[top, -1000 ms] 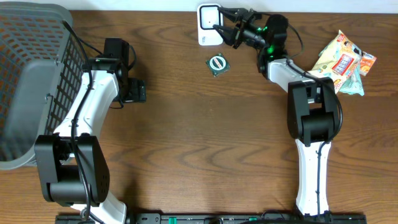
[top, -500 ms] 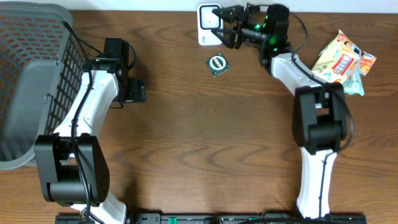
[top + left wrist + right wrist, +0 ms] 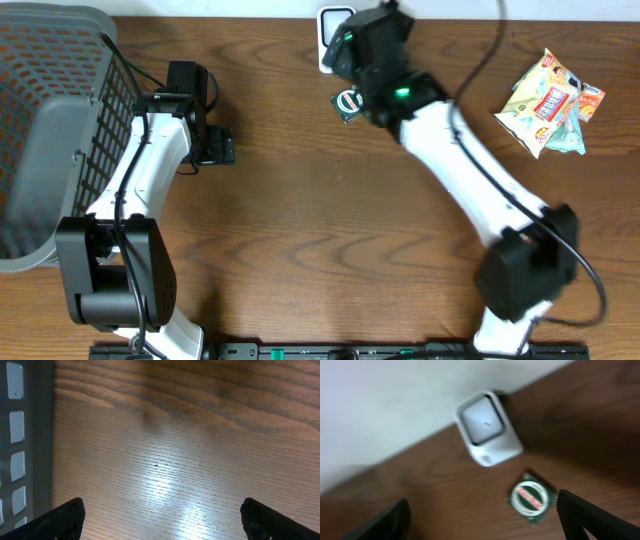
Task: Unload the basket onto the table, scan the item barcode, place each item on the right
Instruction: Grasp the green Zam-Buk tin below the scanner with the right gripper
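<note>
The item, a small green packet with a white ring on it (image 3: 347, 102), lies flat on the table just below the white scanner (image 3: 330, 45). My right arm's wrist (image 3: 378, 55) hangs over both and hides part of the scanner. In the right wrist view the right gripper (image 3: 485, 525) is open above the table. The packet (image 3: 532, 498) lies just inside its right fingertip (image 3: 590, 517), and the scanner (image 3: 487, 427) stands beyond it. The left gripper (image 3: 215, 147) is open over bare wood (image 3: 167, 522), far from the packet.
A grey mesh basket (image 3: 50, 120) fills the left end of the table; its wall (image 3: 20, 435) is close to the left gripper. Several colourful snack packets (image 3: 548, 102) lie at the back right. The table's back edge runs behind the scanner.
The right arm has swung left from beside the scanner to above the packet, and its jaws have opened wider. The packet and the left arm have not moved.
</note>
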{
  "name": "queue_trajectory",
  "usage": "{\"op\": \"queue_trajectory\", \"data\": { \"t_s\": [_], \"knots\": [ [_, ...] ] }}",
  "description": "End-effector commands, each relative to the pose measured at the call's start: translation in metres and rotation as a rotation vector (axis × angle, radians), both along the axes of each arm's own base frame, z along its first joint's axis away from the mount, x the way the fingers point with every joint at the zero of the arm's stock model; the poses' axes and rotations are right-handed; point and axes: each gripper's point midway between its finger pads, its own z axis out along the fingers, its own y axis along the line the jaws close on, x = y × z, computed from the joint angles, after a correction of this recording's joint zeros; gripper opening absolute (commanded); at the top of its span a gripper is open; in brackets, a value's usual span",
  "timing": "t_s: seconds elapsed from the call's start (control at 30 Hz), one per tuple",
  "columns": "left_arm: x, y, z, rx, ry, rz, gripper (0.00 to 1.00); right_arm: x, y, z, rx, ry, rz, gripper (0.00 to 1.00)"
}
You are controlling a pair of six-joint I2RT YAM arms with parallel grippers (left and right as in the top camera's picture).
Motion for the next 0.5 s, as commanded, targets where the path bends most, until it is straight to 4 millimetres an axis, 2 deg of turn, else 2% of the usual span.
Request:
{"op": "queue_trajectory", "data": {
  "t_s": [0.0, 0.1, 0.27, 0.47],
  "knots": [
    [-0.002, 0.001, -0.001, 0.008, 0.007, -0.003, 0.98, 0.01, -0.021, -0.076, -0.14, 0.093, -0.121, 0.88],
    [-0.002, 0.001, -0.001, 0.007, 0.007, -0.004, 0.98, 0.013, -0.022, -0.108, -0.135, 0.146, -0.134, 0.88],
    [-0.002, 0.001, -0.001, 0.008, 0.007, -0.003, 0.98, 0.013, -0.003, -0.142, -0.082, 0.205, -0.067, 0.88],
    [-0.002, 0.001, -0.001, 0.007, 0.007, -0.004, 0.98, 0.006, -0.003, -0.182, -0.018, 0.282, -0.153, 0.88]
  ]
}}
